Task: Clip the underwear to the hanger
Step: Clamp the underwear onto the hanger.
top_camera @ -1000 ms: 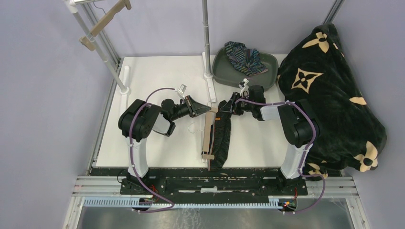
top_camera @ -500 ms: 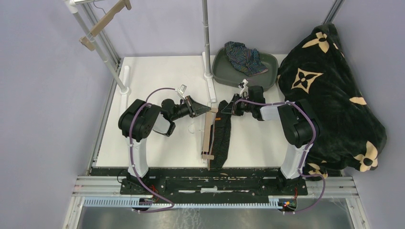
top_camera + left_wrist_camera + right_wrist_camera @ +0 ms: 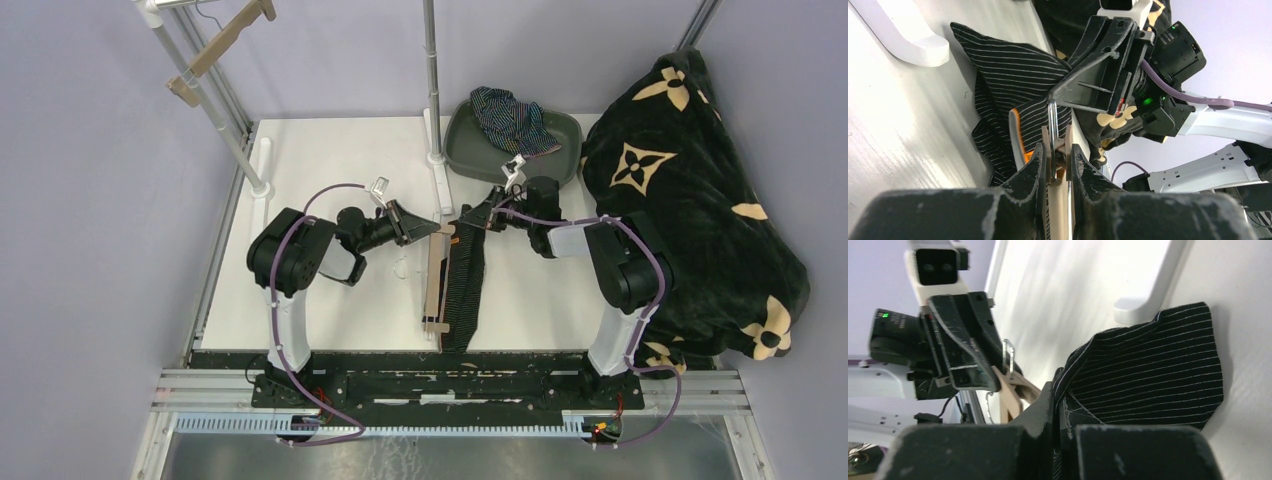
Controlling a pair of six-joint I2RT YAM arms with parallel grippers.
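Note:
A wooden hanger (image 3: 434, 285) is held with its far end above the white table between the arms, its long side running toward me. My left gripper (image 3: 428, 229) is shut on the clip at its far end; in the left wrist view the jaws (image 3: 1057, 151) squeeze the clip's two wooden halves and its wire spring. Black pinstriped underwear (image 3: 465, 290) lies alongside the hanger on the right. My right gripper (image 3: 472, 217) is shut on the garment's far edge, and the right wrist view shows the cloth (image 3: 1148, 372) pinched between the jaws (image 3: 1062, 407). Smaller navy striped underwear (image 3: 515, 120) sits in a basin.
The grey-green basin (image 3: 470, 160) stands at the back centre-right. A big black blanket (image 3: 690, 200) with tan flowers drapes over the right edge. A rack post (image 3: 431, 90) with white feet rises at the back middle. Another wooden hanger (image 3: 215, 45) hangs on the rail at upper left.
The right gripper has closed on the pinstriped underwear's far edge and risen a little, lifting that edge with it. The left gripper has kept its hold on the clip.

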